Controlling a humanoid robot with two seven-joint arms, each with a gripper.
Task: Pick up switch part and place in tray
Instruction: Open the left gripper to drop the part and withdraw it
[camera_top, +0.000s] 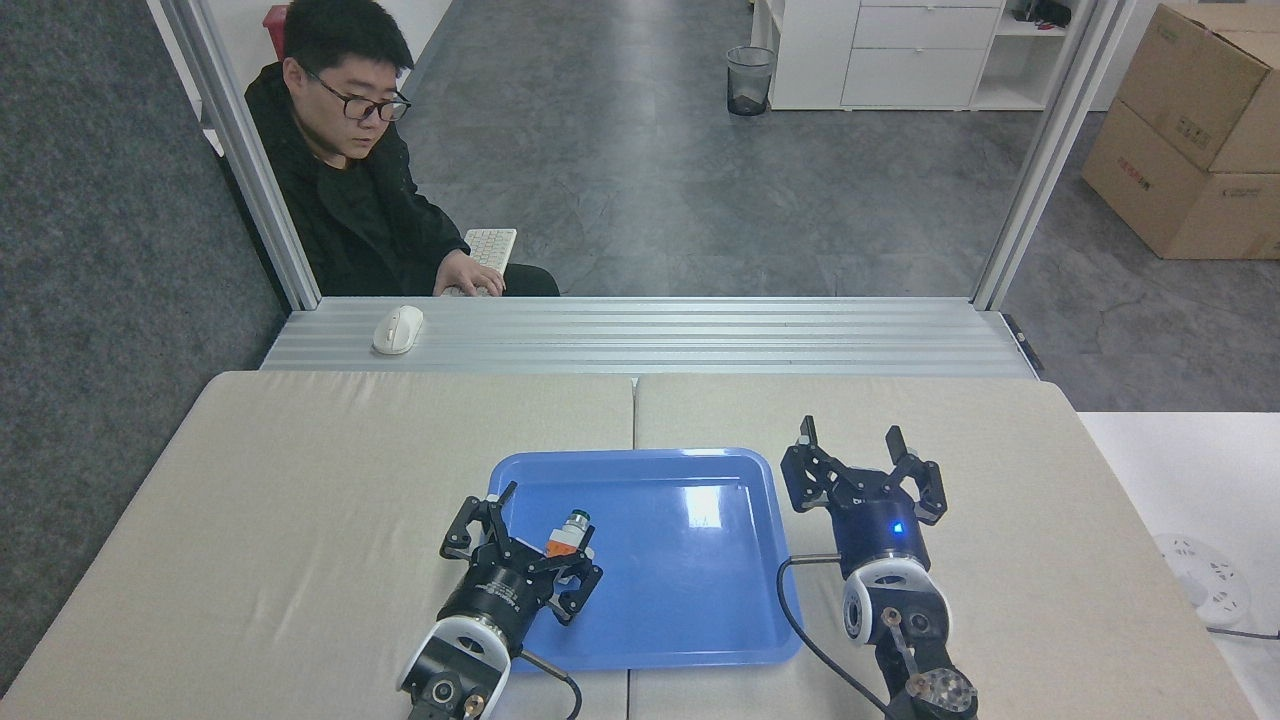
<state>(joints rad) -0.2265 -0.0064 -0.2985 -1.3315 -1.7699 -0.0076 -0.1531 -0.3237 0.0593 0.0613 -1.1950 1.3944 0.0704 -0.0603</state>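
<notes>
The switch part (566, 535), white with an orange middle and a silver-green cap pointing away, lies in the blue tray (680, 600) near its left side. My left gripper (541, 532) is over the tray's left rim, open, its black fingers spread on either side of the part and no longer closed on it. My right gripper (852, 441) stands open just outside the tray's right edge, with nothing between its fingers.
The tray sits on a beige padded table (300, 480). Beyond it is a ribbed metal ledge (700, 335) with a white mouse (397, 329). A person (350, 200) in black sits behind the ledge at a keyboard (490, 246). A white round fitting (1200, 575) lies far right.
</notes>
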